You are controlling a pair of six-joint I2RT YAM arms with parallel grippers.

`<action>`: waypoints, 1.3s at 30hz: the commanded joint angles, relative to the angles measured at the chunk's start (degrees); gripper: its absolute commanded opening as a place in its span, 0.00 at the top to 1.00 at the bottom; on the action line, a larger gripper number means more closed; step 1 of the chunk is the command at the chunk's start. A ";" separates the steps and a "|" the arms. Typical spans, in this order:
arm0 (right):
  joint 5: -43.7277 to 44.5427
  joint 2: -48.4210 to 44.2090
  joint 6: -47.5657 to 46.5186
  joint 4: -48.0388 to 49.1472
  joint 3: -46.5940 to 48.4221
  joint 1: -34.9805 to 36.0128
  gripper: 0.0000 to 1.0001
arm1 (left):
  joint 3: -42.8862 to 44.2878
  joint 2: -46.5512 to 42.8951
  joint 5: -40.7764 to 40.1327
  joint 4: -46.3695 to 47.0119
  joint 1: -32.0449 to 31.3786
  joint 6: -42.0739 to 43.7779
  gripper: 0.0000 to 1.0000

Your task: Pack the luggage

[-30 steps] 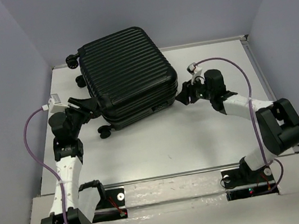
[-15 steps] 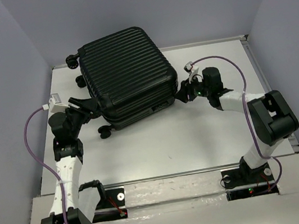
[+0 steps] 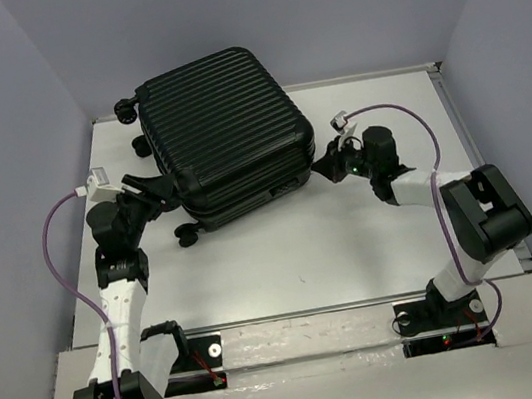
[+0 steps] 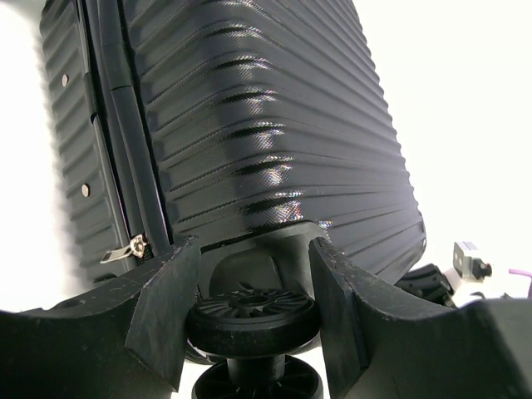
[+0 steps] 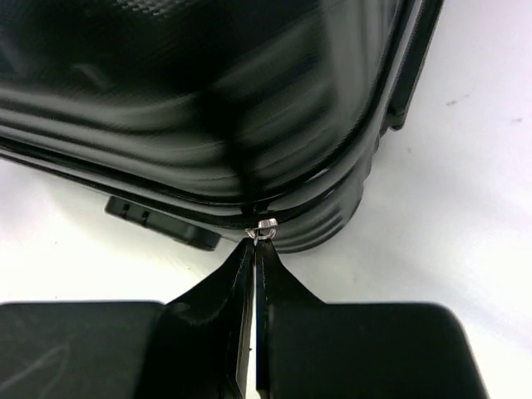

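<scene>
The luggage [image 3: 224, 125] is a black ribbed hard-shell suitcase, lying closed at the back middle of the white table [image 3: 305, 254]. My left gripper [image 3: 158, 191] is at its left near corner. In the left wrist view the left gripper [image 4: 253, 283] has its two fingers pressed against either side of a black wheel [image 4: 249, 320] under the luggage [image 4: 266, 125]. My right gripper [image 3: 321, 162] is at the luggage's right near corner. In the right wrist view the right gripper [image 5: 254, 249] is shut, pinching a silver zipper pull [image 5: 264, 226] at the seam of the luggage [image 5: 208, 100].
Another wheel [image 3: 188, 235] sticks out at the luggage's near left, and two more show at its far left [image 3: 128, 108]. A second zipper pull [image 4: 133, 247] hangs on the left seam. A black lock block [image 5: 162, 224] sits on the near side. Grey walls enclose the table.
My right arm moved in to the luggage's right near corner and its gripper closed on the zipper pull. The left arm has stayed on the wheel.
</scene>
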 commanded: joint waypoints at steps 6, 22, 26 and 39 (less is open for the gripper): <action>25.54 -7.75 5.68 -6.59 0.22 30.48 0.93 | -1.70 0.16 -0.88 4.55 -13.67 -3.54 0.94; 41.73 14.58 11.93 14.38 17.56 49.31 0.93 | -5.39 -9.40 6.56 5.52 -20.72 -12.77 0.94; 45.52 19.95 16.49 27.13 18.35 49.32 0.93 | -3.11 -13.54 6.48 -0.45 -20.72 -12.33 0.94; 63.09 25.05 25.82 34.79 18.79 49.32 0.93 | -10.84 -15.39 5.17 4.37 -23.44 -18.31 0.94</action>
